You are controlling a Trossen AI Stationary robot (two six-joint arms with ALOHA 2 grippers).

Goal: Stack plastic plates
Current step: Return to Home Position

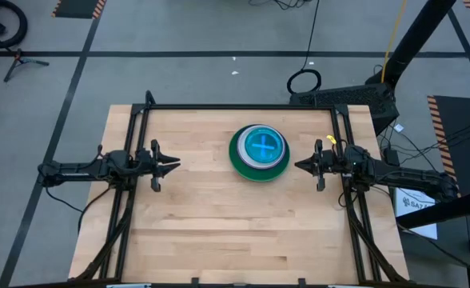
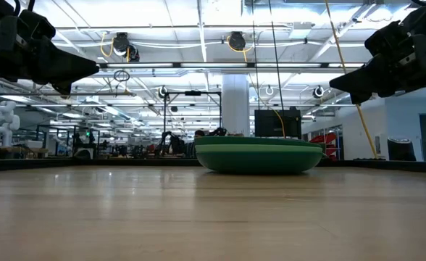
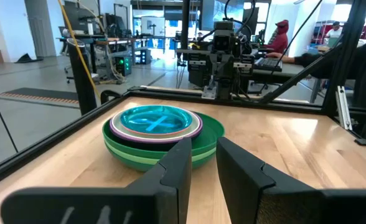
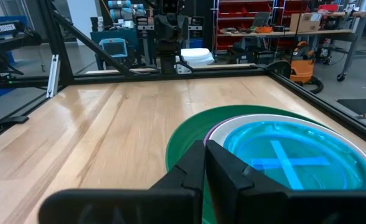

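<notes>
A stack of plastic plates (image 1: 259, 152) rests on the wooden table, right of centre. A translucent blue divided plate (image 1: 264, 146) lies on top, a purple-rimmed plate (image 3: 117, 127) and a whitish one sit under it, and light green and dark green plates (image 1: 236, 156) are at the bottom. The stack also shows in the low view (image 2: 259, 154) and the right wrist view (image 4: 282, 155). My left gripper (image 1: 175, 166) hovers left of the stack, its fingers a narrow gap apart (image 3: 205, 149). My right gripper (image 1: 297, 166) hovers just right of the stack, shut and empty (image 4: 206, 149).
A black metal frame (image 1: 243, 106) runs along the table's far edge and both sides. Bare wood lies left of and in front of the stack (image 1: 219, 224). People sit at desks in the room beyond (image 3: 279, 37).
</notes>
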